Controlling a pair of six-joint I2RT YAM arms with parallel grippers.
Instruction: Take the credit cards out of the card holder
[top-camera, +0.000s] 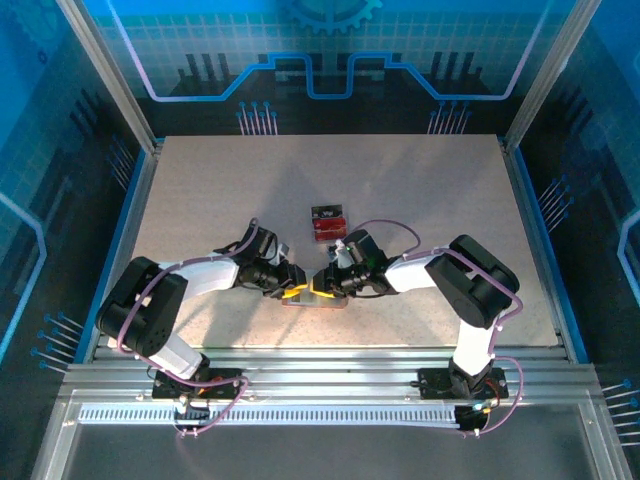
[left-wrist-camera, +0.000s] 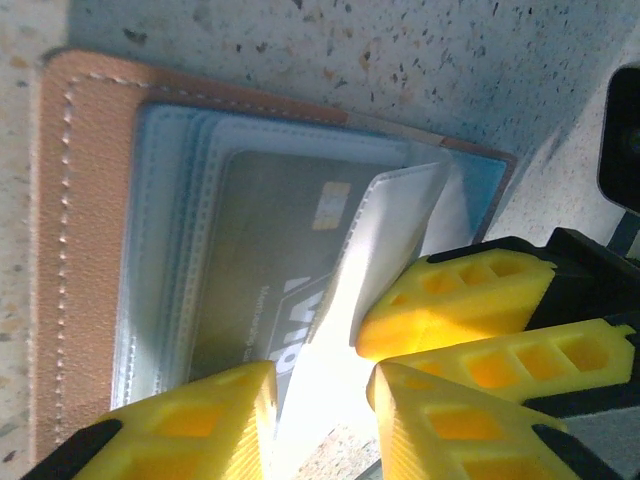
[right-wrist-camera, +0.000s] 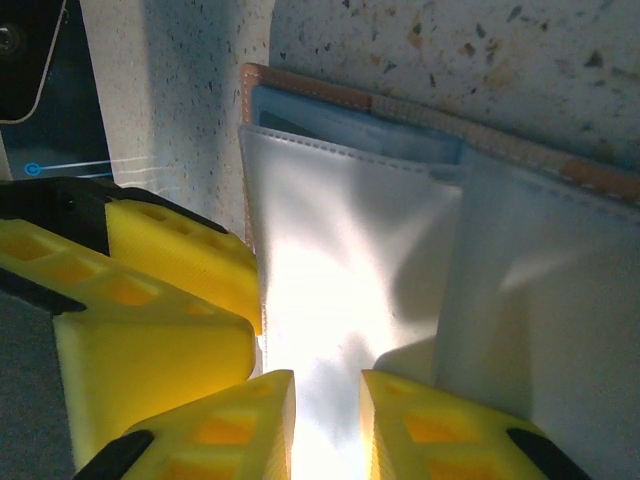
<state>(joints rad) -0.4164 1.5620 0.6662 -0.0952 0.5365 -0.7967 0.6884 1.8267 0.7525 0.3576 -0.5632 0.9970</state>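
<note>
The tan card holder (top-camera: 318, 300) lies open on the table between my two grippers. Its leather edge (left-wrist-camera: 80, 250) frames clear sleeves, and one sleeve holds a dark grey credit card (left-wrist-camera: 270, 260) with a chip. My left gripper (left-wrist-camera: 320, 420) stands over the sleeves, jaws a little apart, with a bright sleeve flap running through the gap. My right gripper (right-wrist-camera: 328, 420) faces it over the white sleeve (right-wrist-camera: 340, 250), also narrowly open. Its fingers (left-wrist-camera: 460, 300) nearly touch the left ones. A dark card (top-camera: 326, 211) and a red card (top-camera: 328, 228) lie on the table beyond.
The speckled table (top-camera: 420, 180) stretches wide to the back and both sides. A metal rail (top-camera: 330, 365) runs along the near edge by the arm bases. Blue enclosure walls (top-camera: 60, 150) stand all round.
</note>
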